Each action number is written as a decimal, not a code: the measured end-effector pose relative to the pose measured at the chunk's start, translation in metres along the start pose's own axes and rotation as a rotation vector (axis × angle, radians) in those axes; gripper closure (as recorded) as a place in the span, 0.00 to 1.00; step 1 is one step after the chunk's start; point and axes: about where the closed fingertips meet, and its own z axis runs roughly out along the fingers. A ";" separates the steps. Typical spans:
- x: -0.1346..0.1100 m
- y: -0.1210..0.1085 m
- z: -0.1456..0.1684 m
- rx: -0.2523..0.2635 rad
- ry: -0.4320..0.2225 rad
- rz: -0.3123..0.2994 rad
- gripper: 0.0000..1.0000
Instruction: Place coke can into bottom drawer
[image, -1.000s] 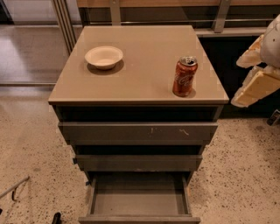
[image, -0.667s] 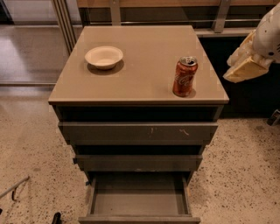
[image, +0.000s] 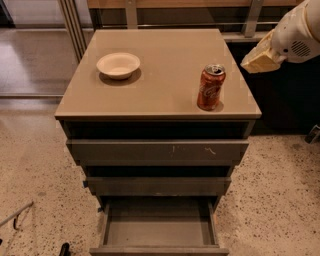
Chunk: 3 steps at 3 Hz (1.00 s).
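Compared with a second earlier, the gripper (image: 259, 59) had been shifted leftward, and was held in the air at 2 o'clock from the coke can (image: 210, 88), apart from it; whether its jaws were apart or together could not be told. The can had been left upright near the cabinet top's (image: 165, 45) front right corner, the bowl (image: 118, 65) at its 10 o'clock. White script was seen on the can's red side, but could not be read. The bottom drawer (image: 159, 232) was pulled open at 6 o'clock.
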 end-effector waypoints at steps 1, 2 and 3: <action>0.000 0.000 0.000 0.000 0.000 0.000 1.00; 0.003 0.007 0.009 -0.035 -0.026 0.033 0.81; 0.000 0.014 0.026 -0.074 -0.059 0.072 0.58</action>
